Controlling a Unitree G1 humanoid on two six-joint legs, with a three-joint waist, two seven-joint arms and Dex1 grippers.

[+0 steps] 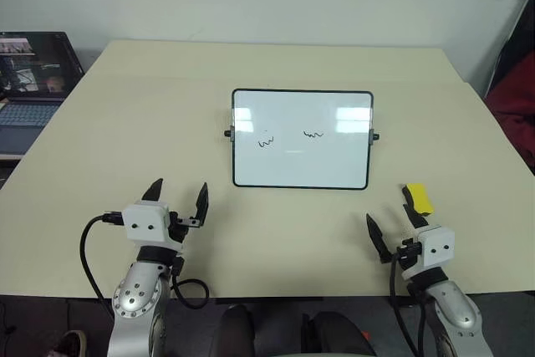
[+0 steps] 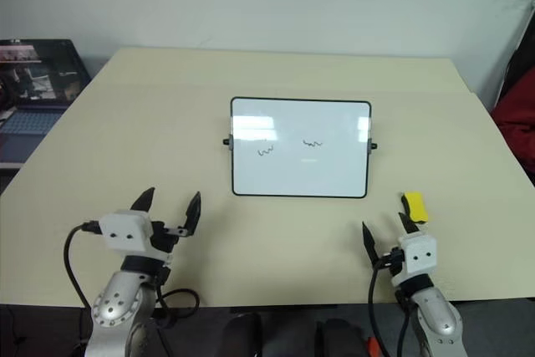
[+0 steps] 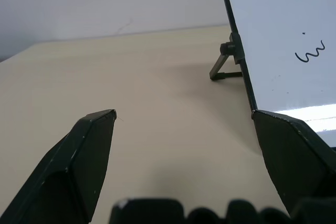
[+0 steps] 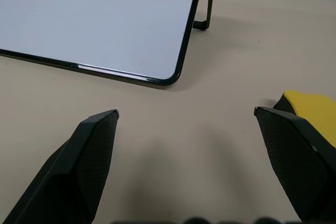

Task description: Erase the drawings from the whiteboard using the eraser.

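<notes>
Pale beige surface [image 1: 276, 223], matte and smooth, w/ wide bare stretches left of and in front of the whiteboard [image 1: 302, 140]; near edge runs just under my wrists, far edge meets a plain white wall. Whiteboard sits mid-surface, propped tilted on small side legs: glossy white, thin black frame, rounded corners, black knobs on both short sides. Drawings [image 1: 289, 138], two short wavy black scribbles, sit side by side around its middle. Eraser [image 1: 419, 198], small bright yellow block, lies near the board's front right corner, just beyond my right hand [image 1: 392, 224]. That hand is released, black fingers spread wide, nothing between them. Left hand [image 1: 177, 196] likewise spread & empty, hovering over bare surface. Laptop [image 1: 29, 81] off the far left edge.
</notes>
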